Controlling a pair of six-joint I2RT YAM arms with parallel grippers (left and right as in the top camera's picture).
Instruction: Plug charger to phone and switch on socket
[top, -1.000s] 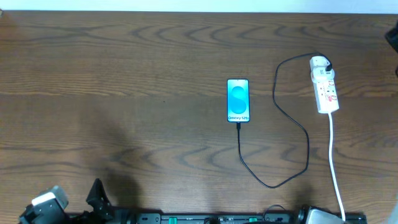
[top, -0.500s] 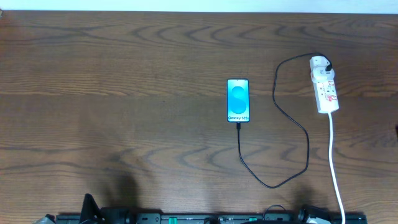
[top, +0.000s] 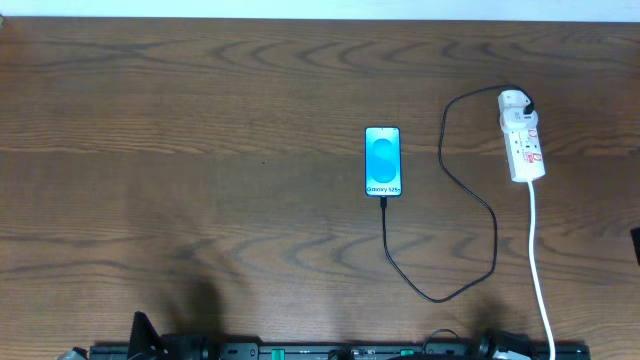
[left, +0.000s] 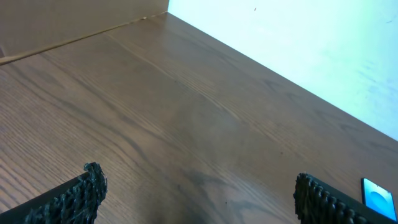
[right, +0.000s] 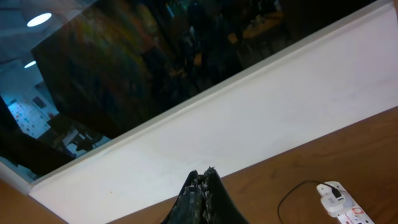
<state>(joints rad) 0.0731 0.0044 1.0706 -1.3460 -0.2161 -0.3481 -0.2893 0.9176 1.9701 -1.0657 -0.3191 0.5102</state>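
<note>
The phone (top: 383, 161) lies mid-table with its cyan screen up; a corner of it also shows in the left wrist view (left: 375, 194). The black charger cable (top: 470, 200) runs from the phone's near edge in a loop to the white power strip socket (top: 522, 137) at the right, also seen in the right wrist view (right: 341, 200). My left gripper (left: 199, 196) is open and empty over bare wood at the near left. My right gripper (right: 202, 186) is shut and empty, raised and pointing at the back wall.
The power strip's white cord (top: 538, 262) runs to the table's front edge. A black rail (top: 330, 351) lies along the front edge. A white wall (left: 298, 43) borders the table's far side.
My left arm has drawn back mostly out of the overhead view at the front left. The right arm has risen. Phone, cable and strip have not moved.
</note>
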